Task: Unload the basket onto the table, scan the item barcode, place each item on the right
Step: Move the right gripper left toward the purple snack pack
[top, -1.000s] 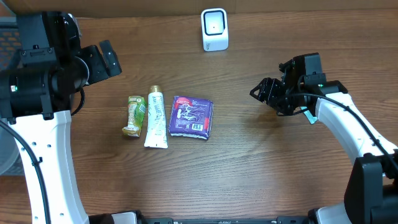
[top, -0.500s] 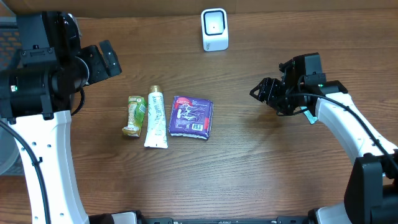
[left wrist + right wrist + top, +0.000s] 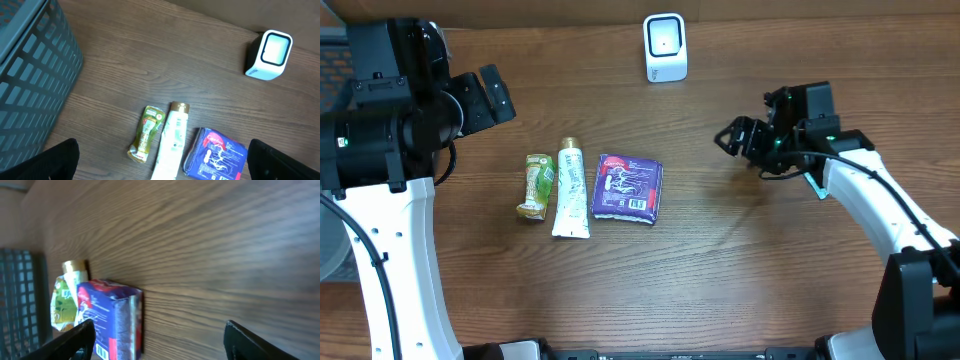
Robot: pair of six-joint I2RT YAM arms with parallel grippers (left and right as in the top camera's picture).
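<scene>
Three items lie side by side on the wooden table: a green sachet (image 3: 533,186), a white tube (image 3: 570,190) and a purple packet (image 3: 629,188) with a barcode on its lower edge. A white scanner (image 3: 665,47) stands at the back. My right gripper (image 3: 735,138) hovers open to the right of the packet, nothing between its fingers. The right wrist view looks along the table at the packet (image 3: 112,322) and sachet (image 3: 64,305). My left gripper (image 3: 165,165) is open, high above the sachet (image 3: 146,132), tube (image 3: 172,140) and packet (image 3: 217,155).
A grey-blue slatted basket (image 3: 30,80) stands at the left of the table, left of the items. The scanner (image 3: 270,54) sits alone at the back edge. Bare wood lies between the packet and my right gripper.
My right gripper has shifted a little left and toward the back, and its jaws have spread wider. The left arm and the three items have not moved.
</scene>
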